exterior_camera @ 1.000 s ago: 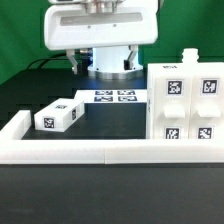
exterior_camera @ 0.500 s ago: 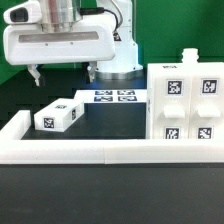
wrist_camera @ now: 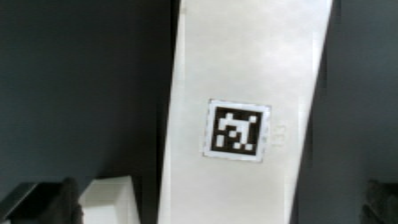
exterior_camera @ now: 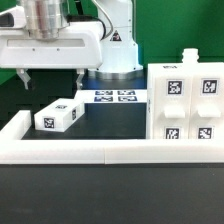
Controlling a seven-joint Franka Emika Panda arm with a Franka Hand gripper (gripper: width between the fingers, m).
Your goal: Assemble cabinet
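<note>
A small white cabinet part (exterior_camera: 58, 116) with black-and-white tags lies on the black table at the exterior view's left. My gripper (exterior_camera: 52, 80) hangs above it, open and empty, its two fingers spread wide and clear of the part. In the wrist view a long white tagged part (wrist_camera: 249, 90) runs between the fingers of the gripper (wrist_camera: 210, 214), with a dark fingertip (wrist_camera: 39, 205) showing at each bottom corner. The large white cabinet box (exterior_camera: 185, 105) with several tags stands at the exterior view's right.
A low white border wall (exterior_camera: 100, 152) runs along the front and up the left side. The marker board (exterior_camera: 115, 97) lies flat behind the small part. The robot base stands at the back. A second white edge (wrist_camera: 116, 200) shows in the wrist view.
My gripper has moved toward the exterior view's left, from above the marker board to above the small white part. It stays open. The parts have not moved.
</note>
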